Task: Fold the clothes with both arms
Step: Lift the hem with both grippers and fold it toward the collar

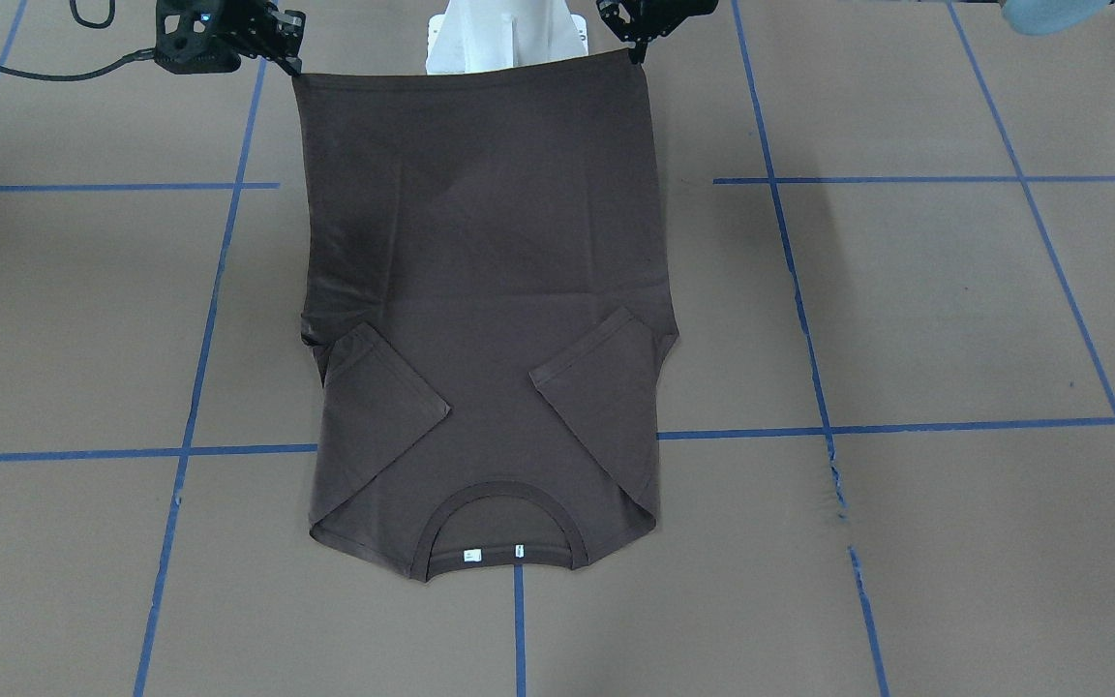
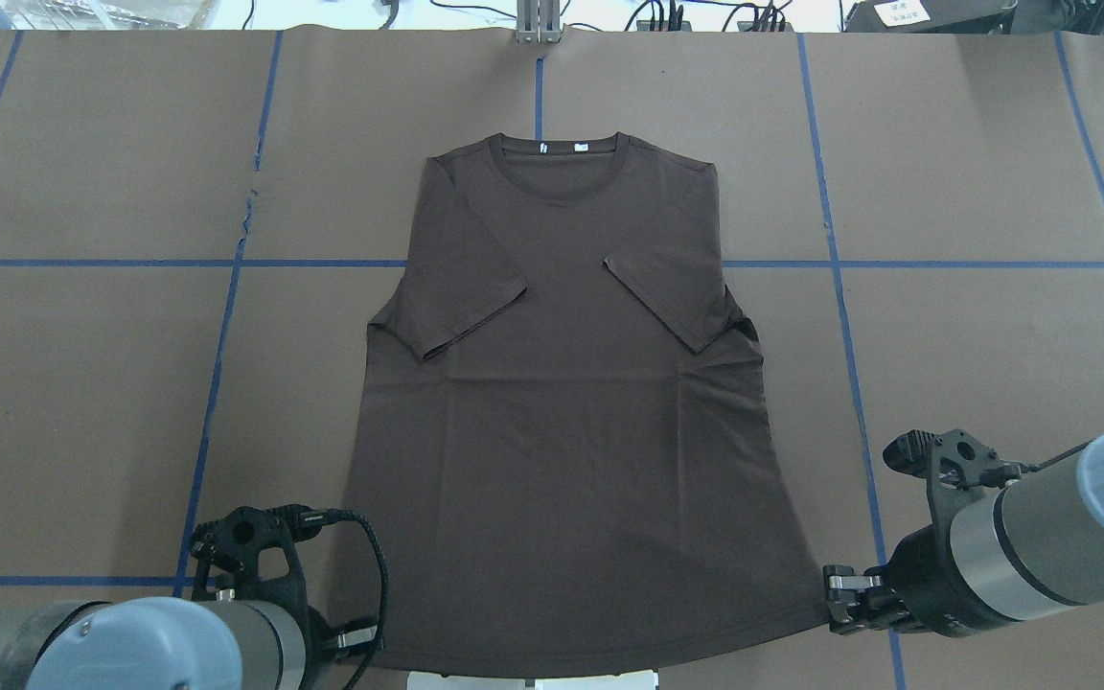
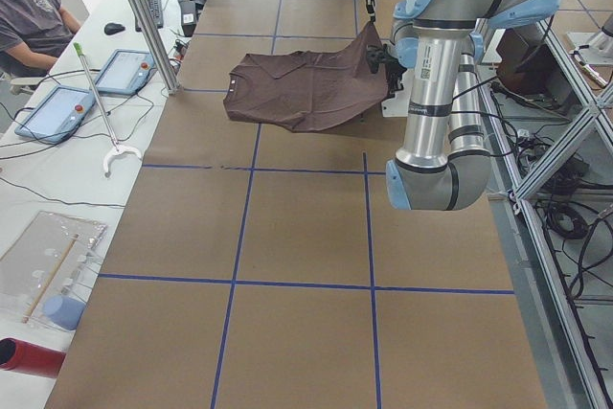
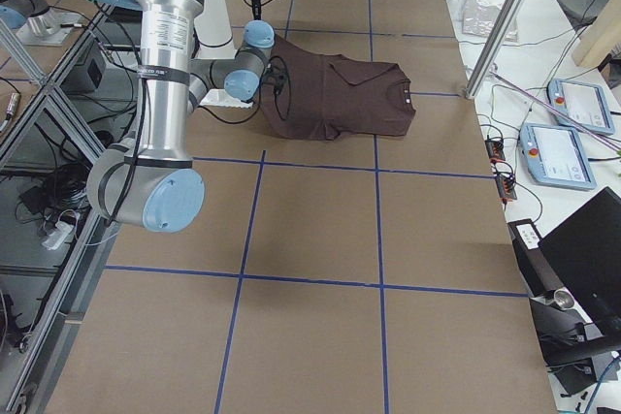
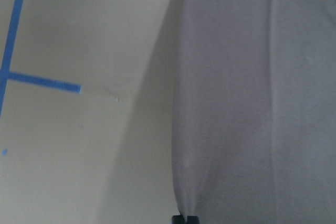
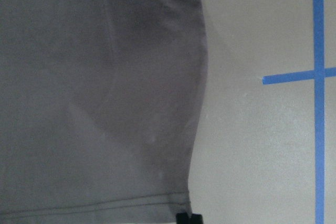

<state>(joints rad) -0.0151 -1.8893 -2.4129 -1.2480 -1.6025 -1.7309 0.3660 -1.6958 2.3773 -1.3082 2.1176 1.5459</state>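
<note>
On the table [image 2: 82,383] you saw the T-shirt [image 2: 571,402] spread out, reaching forward from both grippers. The left gripper [image 2: 360,637] was at one hem corner and the right gripper [image 2: 835,599] at the other, with the hem running between them. The collar [image 2: 560,158] lay at the end farthest from them. The sleeves [image 2: 471,287] lay folded inward on the chest, well ahead of the grippers.

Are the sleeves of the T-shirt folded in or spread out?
Folded in: both sleeves lie diagonally over the chest of the T-shirt.
</note>
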